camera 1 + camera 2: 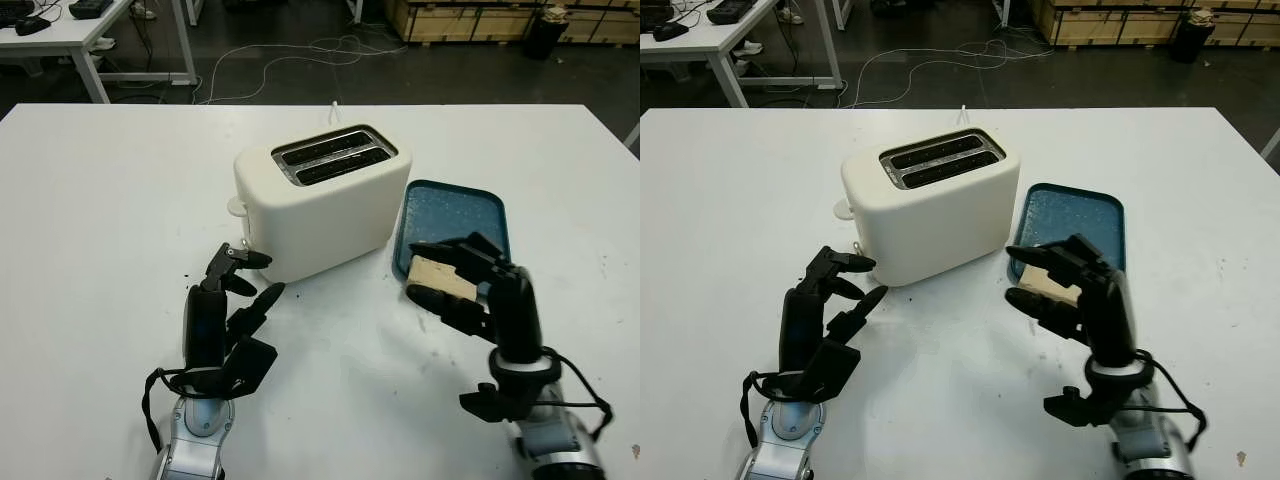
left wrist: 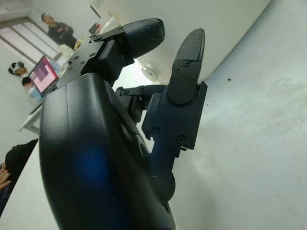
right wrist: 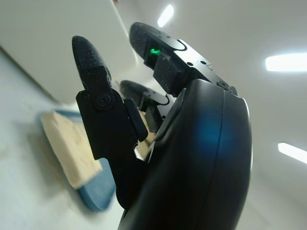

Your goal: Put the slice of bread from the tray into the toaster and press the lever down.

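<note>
A cream two-slot toaster (image 1: 315,200) stands mid-table, both slots empty, and a pale knob (image 1: 237,207) sticks out of its left end. To its right lies a blue tray (image 1: 455,205). A slice of bread (image 1: 445,270) lies flat at the tray's near edge. My right hand (image 1: 425,272) is open and hovers at the slice, with fingers above it and the thumb at its near side. In the right wrist view the bread (image 3: 67,143) lies beside the thumb, not gripped. My left hand (image 1: 262,277) is open, just off the toaster's near left corner.
The white table (image 1: 110,200) has free room left of and in front of the toaster. A white cable (image 1: 335,105) runs off the far edge behind it. Beyond are desks (image 1: 70,35) and wooden crates (image 1: 470,20). People sit in the background of the left wrist view.
</note>
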Motion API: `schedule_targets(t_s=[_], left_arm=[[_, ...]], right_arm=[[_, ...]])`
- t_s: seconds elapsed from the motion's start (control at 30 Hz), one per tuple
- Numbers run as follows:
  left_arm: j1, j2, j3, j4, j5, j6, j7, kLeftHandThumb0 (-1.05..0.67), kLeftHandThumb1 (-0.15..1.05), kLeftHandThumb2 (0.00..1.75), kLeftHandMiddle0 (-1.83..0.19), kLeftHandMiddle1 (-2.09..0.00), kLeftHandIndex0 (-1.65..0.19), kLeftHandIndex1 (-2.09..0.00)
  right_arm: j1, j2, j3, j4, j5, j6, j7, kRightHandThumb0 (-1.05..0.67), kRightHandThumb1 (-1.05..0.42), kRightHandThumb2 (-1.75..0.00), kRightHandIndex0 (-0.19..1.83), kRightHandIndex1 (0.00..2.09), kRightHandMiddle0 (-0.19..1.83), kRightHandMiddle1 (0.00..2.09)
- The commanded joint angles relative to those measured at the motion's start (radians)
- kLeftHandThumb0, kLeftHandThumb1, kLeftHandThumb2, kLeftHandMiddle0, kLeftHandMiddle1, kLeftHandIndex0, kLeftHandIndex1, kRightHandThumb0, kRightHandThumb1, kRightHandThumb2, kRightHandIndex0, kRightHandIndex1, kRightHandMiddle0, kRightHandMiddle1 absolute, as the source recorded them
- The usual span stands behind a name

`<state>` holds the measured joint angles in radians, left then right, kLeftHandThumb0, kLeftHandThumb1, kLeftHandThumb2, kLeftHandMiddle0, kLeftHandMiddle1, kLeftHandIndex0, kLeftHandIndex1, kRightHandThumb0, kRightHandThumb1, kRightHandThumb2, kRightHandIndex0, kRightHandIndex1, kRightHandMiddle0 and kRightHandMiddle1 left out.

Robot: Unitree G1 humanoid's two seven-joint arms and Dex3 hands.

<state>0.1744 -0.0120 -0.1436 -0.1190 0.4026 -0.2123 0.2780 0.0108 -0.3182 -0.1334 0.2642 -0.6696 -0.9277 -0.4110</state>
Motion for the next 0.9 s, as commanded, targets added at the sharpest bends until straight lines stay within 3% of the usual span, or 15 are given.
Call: schedule_targets(t_s=[0.0,0.2,0.33,0.57,0.87], left_arm=[[-0.009,0.005,-0.001,0.008,-0.001,-0.03,0.007,-0.3,0.92,0.1,-0.42,-1.7,-0.38,-1.3],[-0.006,0.006,-0.001,-0.001,-0.007,-0.022,-0.003,-0.3,0.92,0.11,-0.4,-1.71,-0.37,-1.3],[-0.006,0.001,-0.002,-0.013,-0.018,-0.005,-0.016,-0.31,0.92,0.12,-0.4,-1.73,-0.37,-1.3],[-0.004,-0.003,-0.011,-0.026,-0.005,0.006,-0.013,-0.31,0.92,0.12,-0.39,-1.72,-0.37,-1.29],[-0.009,0.001,-0.016,-0.019,0.003,-0.018,-0.004,-0.28,0.92,0.11,-0.4,-1.69,-0.38,-1.28]], right_arm=[[0.006,-0.032,0.005,0.017,-0.078,0.031,-0.064,-0.52,-0.77,0.0,0.55,0.49,0.75,0.01],[0.004,-0.103,0.059,0.044,-0.228,0.17,-0.176,-0.62,-0.78,0.0,0.47,0.27,0.61,0.0],[-0.008,-0.129,0.1,0.032,-0.256,0.282,-0.167,-0.71,-0.77,0.0,0.43,0.17,0.56,0.0],[-0.032,-0.177,0.173,0.049,-0.243,0.382,-0.151,-0.78,-0.77,-0.01,0.37,0.11,0.43,0.0],[-0.043,-0.207,0.226,0.048,-0.244,0.491,-0.126,-0.75,-0.77,0.0,0.38,0.09,0.44,0.01]])
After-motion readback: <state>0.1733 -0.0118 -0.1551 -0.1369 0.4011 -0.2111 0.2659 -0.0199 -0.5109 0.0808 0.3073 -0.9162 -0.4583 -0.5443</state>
